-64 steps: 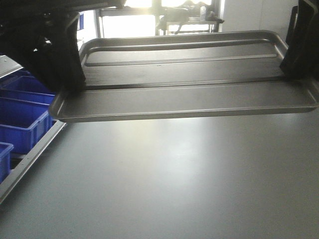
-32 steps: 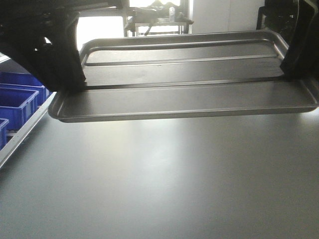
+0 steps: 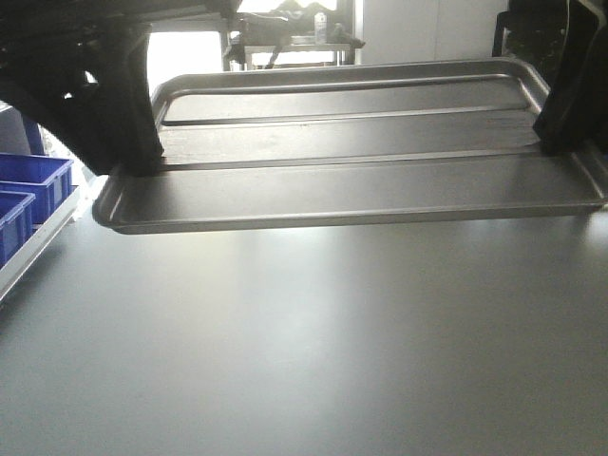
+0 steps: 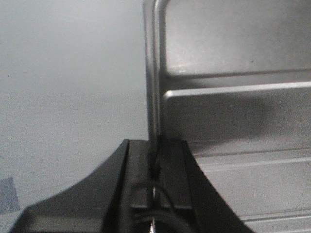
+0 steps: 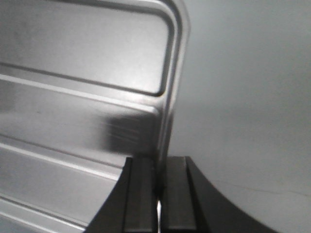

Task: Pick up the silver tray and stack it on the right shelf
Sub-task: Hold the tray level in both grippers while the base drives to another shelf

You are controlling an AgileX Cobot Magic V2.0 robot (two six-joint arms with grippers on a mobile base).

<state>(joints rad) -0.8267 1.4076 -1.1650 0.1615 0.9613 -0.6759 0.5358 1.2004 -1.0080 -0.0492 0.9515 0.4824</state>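
You have the silver tray [image 3: 351,190] held level above the grey table [image 3: 304,351]; it fills the upper half of the front view from nine to three o'clock, its two long ribs running side to side. Your left gripper [image 4: 156,148] has its fingers clamped on the tray's rolled rim at the nine o'clock end; your right gripper [image 5: 159,165] has its fingers pressed onto the rim at the three o'clock end; each pinches the thin edge between its pads. Blue bins [image 3: 28,190] sit at nine o'clock, beside the tray's left corner and apart from it.
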